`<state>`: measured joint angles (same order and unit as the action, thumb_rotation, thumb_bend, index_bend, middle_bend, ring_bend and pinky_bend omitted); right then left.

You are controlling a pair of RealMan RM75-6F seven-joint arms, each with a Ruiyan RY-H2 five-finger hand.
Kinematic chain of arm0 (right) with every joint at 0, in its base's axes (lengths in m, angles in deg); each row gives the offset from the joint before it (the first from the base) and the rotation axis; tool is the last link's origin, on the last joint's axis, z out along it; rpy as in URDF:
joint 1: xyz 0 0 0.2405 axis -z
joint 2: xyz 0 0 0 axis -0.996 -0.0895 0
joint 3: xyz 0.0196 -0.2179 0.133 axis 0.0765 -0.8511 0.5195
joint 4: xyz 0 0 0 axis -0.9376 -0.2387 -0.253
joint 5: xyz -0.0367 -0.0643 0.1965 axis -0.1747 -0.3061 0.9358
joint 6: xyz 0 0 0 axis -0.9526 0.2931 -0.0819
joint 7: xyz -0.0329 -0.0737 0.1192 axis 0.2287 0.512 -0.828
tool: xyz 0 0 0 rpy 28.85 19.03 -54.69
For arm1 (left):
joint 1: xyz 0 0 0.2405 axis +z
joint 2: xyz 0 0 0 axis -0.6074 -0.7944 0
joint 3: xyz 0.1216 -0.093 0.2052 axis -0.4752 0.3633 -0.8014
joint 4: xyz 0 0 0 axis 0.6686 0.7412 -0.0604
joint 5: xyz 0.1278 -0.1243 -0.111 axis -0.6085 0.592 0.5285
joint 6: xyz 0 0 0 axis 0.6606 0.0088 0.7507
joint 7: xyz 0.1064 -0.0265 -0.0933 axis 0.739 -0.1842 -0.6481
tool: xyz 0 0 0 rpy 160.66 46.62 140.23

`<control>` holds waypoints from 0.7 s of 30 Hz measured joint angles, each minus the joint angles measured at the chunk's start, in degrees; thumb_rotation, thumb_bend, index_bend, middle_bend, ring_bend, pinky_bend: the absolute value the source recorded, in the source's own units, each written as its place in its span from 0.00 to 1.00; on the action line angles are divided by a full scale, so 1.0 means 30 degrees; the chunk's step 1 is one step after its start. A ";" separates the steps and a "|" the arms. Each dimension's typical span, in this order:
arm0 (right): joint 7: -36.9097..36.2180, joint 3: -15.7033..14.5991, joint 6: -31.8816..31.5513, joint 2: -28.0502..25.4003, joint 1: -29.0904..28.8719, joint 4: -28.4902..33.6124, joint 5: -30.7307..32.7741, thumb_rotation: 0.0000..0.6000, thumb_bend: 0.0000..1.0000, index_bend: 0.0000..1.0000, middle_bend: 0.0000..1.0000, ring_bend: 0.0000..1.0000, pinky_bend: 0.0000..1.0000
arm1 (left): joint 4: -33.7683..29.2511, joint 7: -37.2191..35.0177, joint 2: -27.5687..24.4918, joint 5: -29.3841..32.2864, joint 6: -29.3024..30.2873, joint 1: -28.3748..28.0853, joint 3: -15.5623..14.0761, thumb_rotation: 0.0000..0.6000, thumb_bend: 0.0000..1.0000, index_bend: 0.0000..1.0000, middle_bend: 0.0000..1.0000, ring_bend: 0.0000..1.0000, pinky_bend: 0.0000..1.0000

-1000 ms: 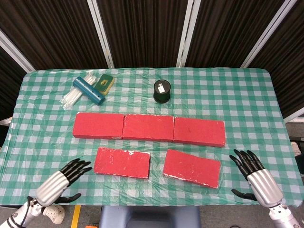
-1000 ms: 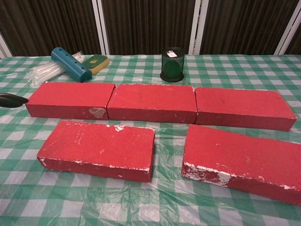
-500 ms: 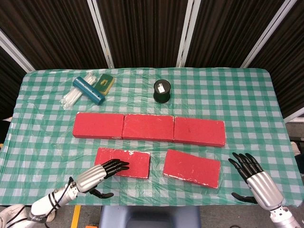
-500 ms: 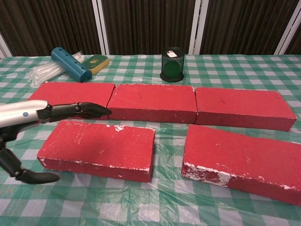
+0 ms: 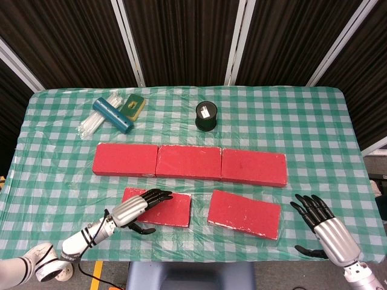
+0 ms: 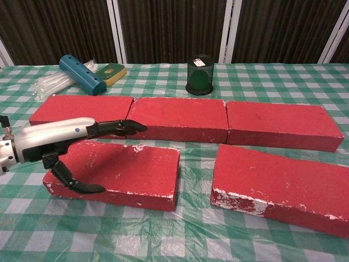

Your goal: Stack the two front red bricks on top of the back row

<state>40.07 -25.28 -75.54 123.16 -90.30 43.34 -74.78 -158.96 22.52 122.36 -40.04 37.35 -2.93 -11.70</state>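
Observation:
Three red bricks form the back row [image 5: 189, 162] [image 6: 180, 118] across the table's middle. The front left red brick [image 5: 170, 211] [image 6: 136, 172] lies flat before it, and the front right red brick [image 5: 245, 214] [image 6: 283, 188] lies slightly skewed. My left hand [image 5: 138, 208] [image 6: 65, 142] hovers open over the front left brick, fingers stretched above its top and thumb down at its near edge. Whether it touches the brick is unclear. My right hand [image 5: 323, 223] is open at the table's front right corner, apart from the front right brick; the chest view does not show it.
A dark green mesh cup [image 5: 207, 115] [image 6: 199, 75] stands behind the back row. At the back left lie a blue tube [image 5: 113, 115] [image 6: 82, 74], a bundle of white sticks [image 5: 92, 123] and a green-yellow sponge [image 5: 133, 106]. A green checked cloth [image 5: 314, 133] covers the table.
My left hand has moved in from the front left corner, forward and rightward, until it spans the front left brick. My right hand has barely shifted. The bricks lie as before.

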 measured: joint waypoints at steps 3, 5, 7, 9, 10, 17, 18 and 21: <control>0.0078 0.0035 0.0210 0.0001 -0.0071 0.0058 0.0166 1.00 0.09 0.00 0.00 0.00 0.00 | 0.0661 0.0330 0.0472 0.0262 -0.0384 -0.0297 0.0003 1.00 0.27 0.00 0.00 0.00 0.00; 0.0107 0.0060 0.0206 -0.0008 -0.0071 0.0087 0.0212 1.00 0.09 0.00 0.00 0.00 0.00 | 0.0958 0.0682 0.0735 0.0426 -0.0511 -0.0444 0.0039 1.00 0.27 0.00 0.00 0.00 0.00; 0.0117 0.0091 0.0186 -0.0017 -0.0060 0.0097 0.0271 1.00 0.09 0.00 0.00 0.00 0.00 | 0.1183 0.0951 0.0954 0.0618 -0.0705 -0.0662 0.0051 1.00 0.27 0.00 0.00 0.00 0.00; 0.0109 0.0123 0.0208 -0.0028 -0.0059 0.0107 0.0356 1.00 0.09 0.00 0.00 0.00 0.00 | 0.1310 0.1156 0.1024 0.0726 -0.0888 -0.0798 0.0013 1.00 0.26 0.00 0.00 0.00 0.00; 0.0110 0.0129 0.0223 -0.0029 -0.0062 0.0109 0.0373 1.00 0.09 0.00 0.00 0.00 0.00 | 0.1351 0.1265 0.1039 0.0771 -0.0988 -0.0852 -0.0019 1.00 0.26 0.00 0.00 0.00 0.00; 0.0199 0.0188 0.0420 -0.0012 -0.0107 0.0145 0.0554 1.00 0.09 0.00 0.00 0.00 0.00 | 0.1472 0.1670 0.1009 0.1253 -0.1587 -0.1209 -0.0299 1.00 0.26 0.00 0.00 0.00 0.00; 0.0231 0.0183 0.0468 -0.0010 -0.0117 0.0156 0.0565 1.00 0.09 0.00 0.00 0.00 0.00 | 0.1528 0.1623 0.1019 0.1345 -0.1626 -0.1251 -0.0310 1.00 0.26 0.00 0.00 0.00 0.00; 0.0341 0.0176 0.0586 -0.0003 -0.0139 0.0208 0.0612 1.00 0.09 0.00 0.00 0.00 0.00 | 0.1751 0.1505 0.1049 0.1505 -0.1645 -0.1348 -0.0327 1.00 0.26 0.00 0.00 0.00 0.00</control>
<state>41.10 -24.76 -73.78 123.15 -90.72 43.96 -72.94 -153.70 27.04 125.51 -35.52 32.42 -6.97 -12.68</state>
